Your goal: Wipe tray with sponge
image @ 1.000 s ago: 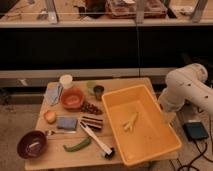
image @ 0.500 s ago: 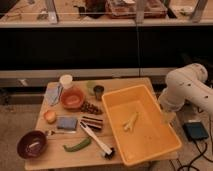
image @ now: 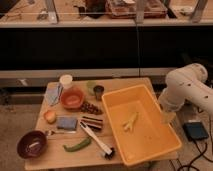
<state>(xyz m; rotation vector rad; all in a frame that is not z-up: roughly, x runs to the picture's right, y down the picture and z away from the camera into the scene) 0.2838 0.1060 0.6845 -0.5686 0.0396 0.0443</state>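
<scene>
Wiping hasn't started yet: the small blue-grey-over-yellow sponge (image: 66, 122) sits on the wooden bench (image: 75, 159), across the big yellow-orange plastic tray (image: 150, 137) from the released, empty fingers (image: 167, 118).

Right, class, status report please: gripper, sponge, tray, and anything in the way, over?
Gripper by tray's right rim, fingers open, empty. Sponge on table, left side, untouched. Pale yellow scraps lying inside tray.

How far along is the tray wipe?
Nothing done yet. The sponge lies on the table, left of the tray, untouched. The hand hangs open and empty beside the tray's right rim. Left: fetch the sponge, wipe the tray.
</scene>
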